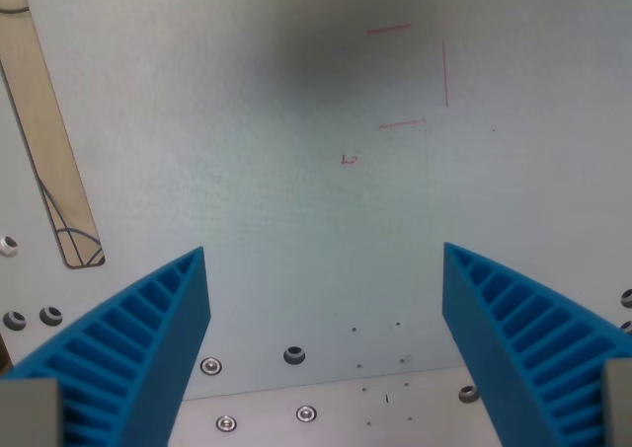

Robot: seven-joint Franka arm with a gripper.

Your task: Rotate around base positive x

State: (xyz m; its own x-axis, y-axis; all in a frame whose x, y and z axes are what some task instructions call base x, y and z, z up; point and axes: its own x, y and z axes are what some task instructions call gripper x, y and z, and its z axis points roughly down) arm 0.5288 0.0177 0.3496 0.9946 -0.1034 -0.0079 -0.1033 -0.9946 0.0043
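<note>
The gripper (326, 269) is open, with a wide gap between its two blue fingers (148, 338), and nothing is between them. Each finger has a ribbed inner structure, like a row of small slots. One finger comes up from the lower corner at the wrist view's left, the other from the lower corner at the wrist view's right, and both tips end at about the same height in the picture.

Below the gripper is a pale table (296, 200), almost white with a light blue tone. No loose object lies on it, so the task's thing here is only the gripper itself, which hangs above the bare surface.

On the table there are thin red lines (444, 72) in the upper part toward the wrist view's right: two short horizontal strokes and one vertical stroke, like an unfinished rectangle. A small red mark (349, 159) is a little lower, near the middle; it is too small to read.

At the wrist view's left a tan strip (44, 131) runs diagonally down from the top edge and ends with a rounded tip just above the left finger. It seems to be wood or tape, but I cannot tell which.

Near the bottom edge several screws (294, 354) sit in the table between the fingers, and more screws are at both side edges. A soft dark shadow (336, 47) lies on the upper middle of the surface.
</note>
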